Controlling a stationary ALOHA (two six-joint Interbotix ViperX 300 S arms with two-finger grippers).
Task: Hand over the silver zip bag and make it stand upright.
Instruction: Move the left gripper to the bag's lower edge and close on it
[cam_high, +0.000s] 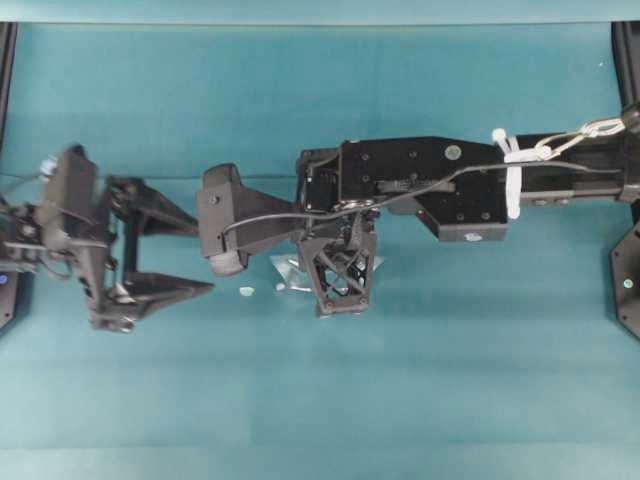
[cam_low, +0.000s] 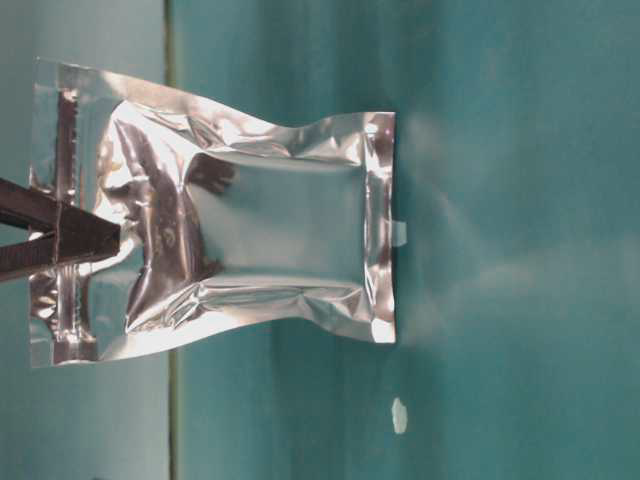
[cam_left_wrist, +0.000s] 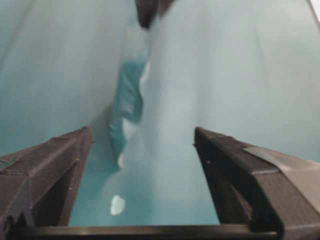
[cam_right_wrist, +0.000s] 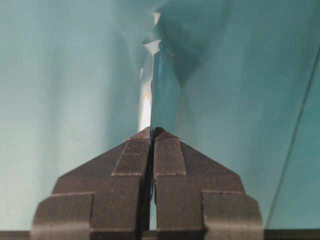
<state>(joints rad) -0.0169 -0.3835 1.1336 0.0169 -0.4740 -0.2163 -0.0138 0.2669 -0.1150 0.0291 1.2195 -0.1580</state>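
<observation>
A: Where's the small crinkly silver foil zip bag (cam_low: 250, 220) rn?

B: Mid-table, on the teal cloth tabletop (cam_high: 420, 380). Table-level cam is turned sideways, so read it w/ care: the bag's bottom seam looks to sit on or right at the table, zip strip end away from it. So it's roughly on end, but only bc it's held.

A: Held by what?

B: Right gripper (cam_right_wrist: 151, 132). Black ribbed fingers pressed together on the bag's edge, foil sticking out edge-on btwn the tips in the wrist view. Pinch is near the zip end.

A: And the left gripper (cam_high: 205, 255)?

B: Fingers spread wide, nothing btwn them. It sits off to the left of the bag, apart from it. Left wrist cam shows the bag ahead, edge-on, blurry.

A: What can go wrong from here?

B: Main risk imo: bag flops when the right lets go. It's thin, wrinkled, prob near empty, and the base looks like a flat seam, not a spread gusset. Little footprint = tips over either way.

A: Anything else?

B: If the fingers open while the bag leans, it falls flat. If foil sticks to a ribbed pad, the retreat drags it over. Also can't tell whether the base is fully seated; released too high, it drops & topples.

A: That tiny pale scrap (cam_low: 399, 415)?

B: Lies near the bag's base, not under it. Prob harmless.
</observation>
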